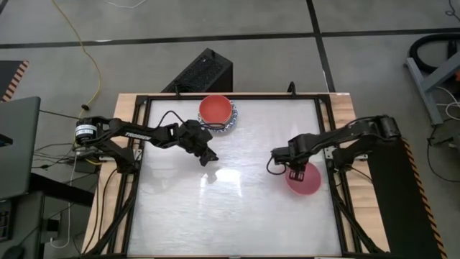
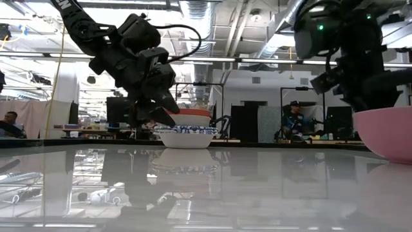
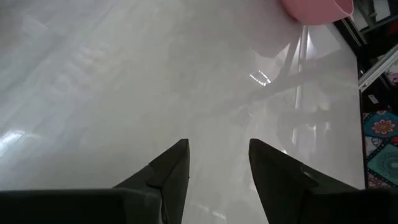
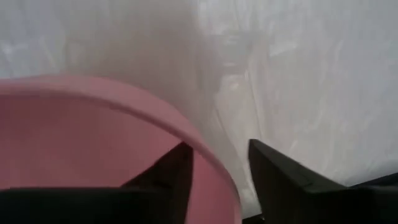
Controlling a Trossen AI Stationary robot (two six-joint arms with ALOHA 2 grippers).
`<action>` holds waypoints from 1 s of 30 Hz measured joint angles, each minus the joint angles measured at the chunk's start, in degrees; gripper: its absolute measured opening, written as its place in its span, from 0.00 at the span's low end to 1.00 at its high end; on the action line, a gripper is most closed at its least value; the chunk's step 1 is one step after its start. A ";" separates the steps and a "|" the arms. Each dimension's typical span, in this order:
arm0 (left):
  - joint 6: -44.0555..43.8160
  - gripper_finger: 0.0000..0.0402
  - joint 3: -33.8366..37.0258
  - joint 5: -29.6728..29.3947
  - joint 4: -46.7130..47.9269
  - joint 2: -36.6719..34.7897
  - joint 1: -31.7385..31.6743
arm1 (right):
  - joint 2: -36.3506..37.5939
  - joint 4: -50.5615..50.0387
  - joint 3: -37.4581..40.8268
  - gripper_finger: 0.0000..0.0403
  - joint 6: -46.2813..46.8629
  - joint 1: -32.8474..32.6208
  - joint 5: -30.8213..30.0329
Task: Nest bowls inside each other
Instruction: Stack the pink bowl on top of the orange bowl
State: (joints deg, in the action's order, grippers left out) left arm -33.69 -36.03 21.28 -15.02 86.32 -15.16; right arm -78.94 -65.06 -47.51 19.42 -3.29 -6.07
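A red bowl (image 1: 215, 108) sits nested in a white bowl with a blue-patterned rim (image 1: 231, 124) at the table's far edge, left of centre; the low view shows the red bowl (image 2: 190, 116) inside the patterned bowl (image 2: 187, 136). A pink bowl (image 1: 305, 180) stands on its base near the right edge. My right gripper (image 1: 295, 171) points down over its far rim, open, one finger inside and one outside. My left gripper (image 1: 208, 157) hangs open above the bare table, just in front of the nested pair, holding nothing. My right gripper comes from above, pointing down, with the pink bowl's rim (image 4: 208, 158) between its fingers: one finger (image 4: 171, 177) inside the bowl, the other (image 4: 277, 177) outside. I cannot tell whether either finger touches the rim. The bowl rests on the table.
The glossy white tabletop (image 1: 237, 208) lies bare between the two arms and toward the near edge. A black frame (image 1: 327, 144) runs around the table. A black box (image 1: 205, 72) stands beyond the far edge. A person (image 2: 293, 116) sits in the room behind.
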 joint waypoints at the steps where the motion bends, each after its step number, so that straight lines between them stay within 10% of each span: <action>1: 0.01 0.39 0.00 0.01 0.27 0.00 -0.02 | -0.72 0.00 0.00 0.41 -0.43 -0.03 0.02; 8: -1.56 0.39 0.00 0.75 1.63 0.00 0.00 | -3.23 -0.19 -0.32 0.05 -2.08 -0.05 1.82; 21: -8.13 0.39 0.00 1.42 1.71 -5.45 0.00 | 1.87 -0.94 -7.12 0.02 -0.68 7.63 0.63; 30: -9.92 0.39 -0.02 -1.07 4.69 -14.97 -0.01 | -7.73 -2.86 -21.23 0.02 -11.81 15.37 2.92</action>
State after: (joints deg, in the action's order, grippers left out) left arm -43.62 -36.05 20.21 -10.33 71.36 -15.18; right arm -86.67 -67.92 -68.74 7.61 12.08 -3.14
